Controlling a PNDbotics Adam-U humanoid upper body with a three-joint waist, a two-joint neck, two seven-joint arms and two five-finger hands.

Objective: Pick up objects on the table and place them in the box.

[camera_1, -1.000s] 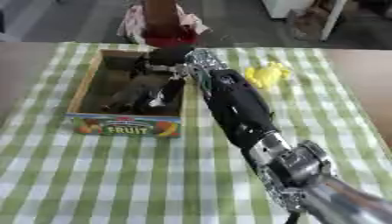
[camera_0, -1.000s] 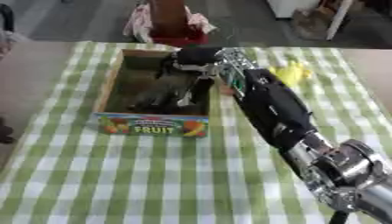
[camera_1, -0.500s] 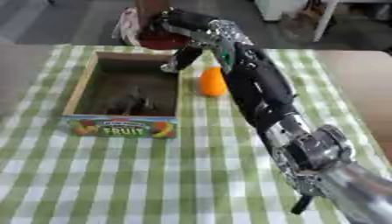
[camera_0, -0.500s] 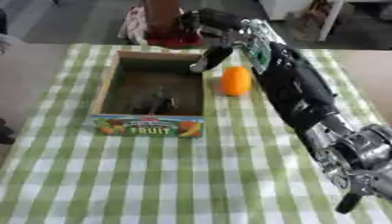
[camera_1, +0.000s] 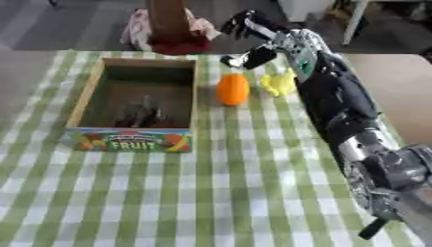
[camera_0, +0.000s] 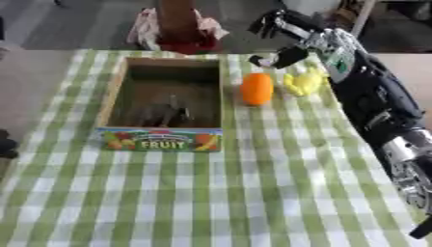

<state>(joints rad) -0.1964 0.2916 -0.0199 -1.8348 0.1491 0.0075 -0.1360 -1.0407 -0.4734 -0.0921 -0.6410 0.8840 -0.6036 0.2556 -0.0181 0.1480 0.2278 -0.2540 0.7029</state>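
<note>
— Near the table's far edge, which way does the next thing lie from the right hand [camera_0: 283, 34]?

— Below it and a little toward the near edge. The hand hangs above the table's far side with nothing in it, fingers curled and the thumb jutting down. The orange fruit [camera_0: 256, 89] lies on the green-checked cloth [camera_0: 253, 193] just beside the right wall of the fruit box [camera_0: 160, 139], apart from that wall but close to it.

— Does the fruit have a long axis?

— Slightly. It looks oval, with its length running from far edge to near edge, about parallel to the box wall. A grip across its short width, from left and right, seems the natural approach to me.

— Anything crowding it?

— A yellow object [camera_0: 303, 81] sits just to its right, near but apparently not touching; I cannot make out what it is. It lies almost straight under the forearm.

— And the other arm?

— Only a bit of the left hand shows, at the left edge of the left eye view, so the right is plainly the nearer one.

— What is in the box?

— Some dark things [camera_0: 165, 113] on its floor, too blurred to name. I'd judge the task partly done, with the orange fruit and the yellow object left on the cloth.
</note>
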